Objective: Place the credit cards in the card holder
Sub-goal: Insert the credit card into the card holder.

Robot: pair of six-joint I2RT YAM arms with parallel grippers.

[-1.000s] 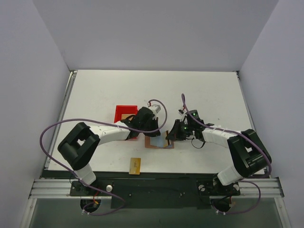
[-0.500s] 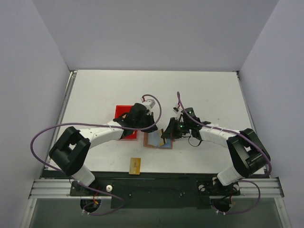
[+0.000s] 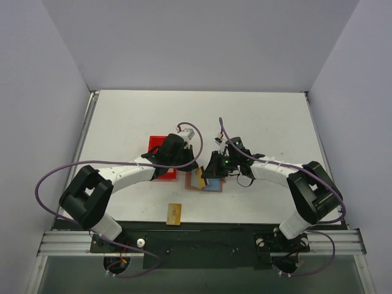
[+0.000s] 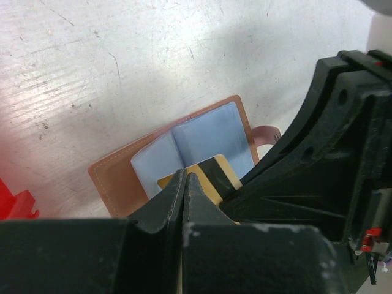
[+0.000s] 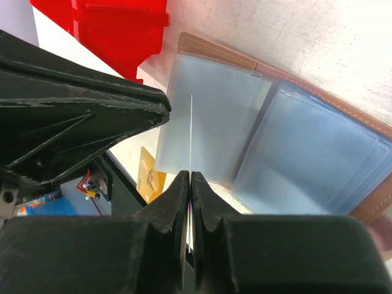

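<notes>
The card holder (image 3: 213, 185) lies open on the table, brown outside (image 4: 113, 177) with light blue clear sleeves inside (image 5: 294, 153). My right gripper is shut on a gold credit card (image 4: 211, 174) with a dark stripe. The card (image 3: 197, 180) slants over the holder's left half. My left gripper is shut and empty. A second credit card (image 3: 174, 212) (image 5: 149, 173) lies flat near the table's front edge.
A red bin (image 3: 158, 147) (image 5: 116, 24) stands just left of the card holder, partly under my left arm. The two grippers are close together over the holder. The black front rail (image 3: 202, 228) runs along the table's near edge.
My left gripper has moved slightly left and up. My right gripper has shifted left over the holder with the gold card in it.
</notes>
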